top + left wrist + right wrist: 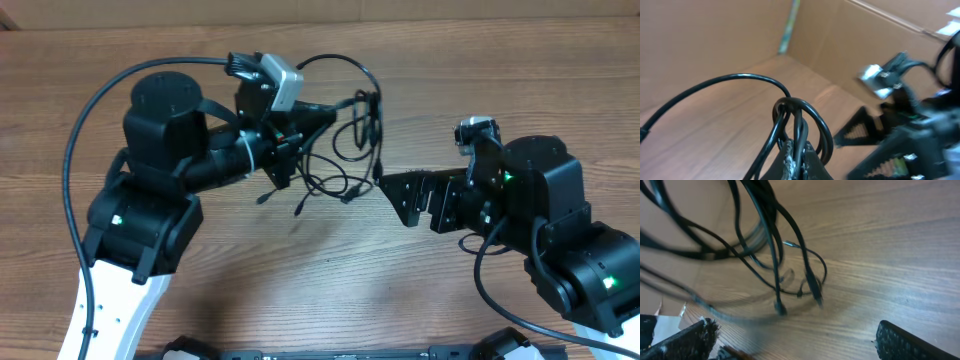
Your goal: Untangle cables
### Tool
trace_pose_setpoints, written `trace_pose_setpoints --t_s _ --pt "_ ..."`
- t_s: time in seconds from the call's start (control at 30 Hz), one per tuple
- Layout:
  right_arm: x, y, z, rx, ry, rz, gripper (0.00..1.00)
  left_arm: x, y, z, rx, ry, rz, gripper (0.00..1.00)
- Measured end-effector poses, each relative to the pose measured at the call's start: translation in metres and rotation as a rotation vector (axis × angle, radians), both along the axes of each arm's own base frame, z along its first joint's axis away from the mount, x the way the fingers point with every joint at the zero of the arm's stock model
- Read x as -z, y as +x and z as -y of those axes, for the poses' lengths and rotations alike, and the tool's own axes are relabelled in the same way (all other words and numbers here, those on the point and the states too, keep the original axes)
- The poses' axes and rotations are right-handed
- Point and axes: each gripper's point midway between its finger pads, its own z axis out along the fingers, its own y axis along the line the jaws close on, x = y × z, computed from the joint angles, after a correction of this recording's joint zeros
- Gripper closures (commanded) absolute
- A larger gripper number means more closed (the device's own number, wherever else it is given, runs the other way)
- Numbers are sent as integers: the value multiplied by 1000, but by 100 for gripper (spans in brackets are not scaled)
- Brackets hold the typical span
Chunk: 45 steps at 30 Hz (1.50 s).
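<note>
**Bundle lifted, tangle unresolved**

The cables [352, 130] are clamped in the left gripper [318, 115], toward 12 o'clock of the table [300, 290] in the overhead view. Its jaws are closed tight on several strands at once. Tangled loops hang from the grip, and the plug ends [780, 311] are seen at 6 o'clock of it, well above the wood. The right gripper [388, 190] is spread wide and holds nothing. It is placed at 4 o'clock of the hanging loops, with its jaws turned toward them.

Since several cords are pinched together, a pull from the right could tighten the tangle rather than free a strand. Two crossed cords could also be caught at once, as the strands are blurred and closely crossed in the right wrist view. A hard tug could drag the whole bundle out of the left grip.
</note>
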Motion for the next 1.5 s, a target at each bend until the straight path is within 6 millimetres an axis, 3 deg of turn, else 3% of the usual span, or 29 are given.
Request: trace_pose_setpoints --t_s 0.17,0.4,0.7,0.9,1.1,1.3,1.37,1.4,1.43,1.5 --pt "3 9 -2 12 -4 -5 0 -12 -21 26 81 -76 -55 96" --pt "9 31 29 274 -38 -23 0 -24 -40 43 143 -135 -93 96" --pt "-9 48 34 371 19 44 0 -46 -49 38 135 -231 -146 96" --pt "8 41 35 329 -56 2 0 -81 -50 38 158 -344 -75 96" --pt "35 35 46 336 -170 -83 0 -93 -50 35 158 -382 -49 96" --pt "45 30 63 392 -250 -106 1 -103 -38 3 59 -395 -1 96" --pt "49 27 71 425 -285 -122 22 -110 -36 -12 16 -403 32 96" --pt "52 24 77 445 -308 -133 68 -113 -37 -17 2 -406 42 96" --pt "53 23 80 463 -315 -142 96 -116 -36 -24 -15 -410 59 96" --pt "54 23 87 495 -337 -140 96 -124 -40 -36 -48 -419 95 96"
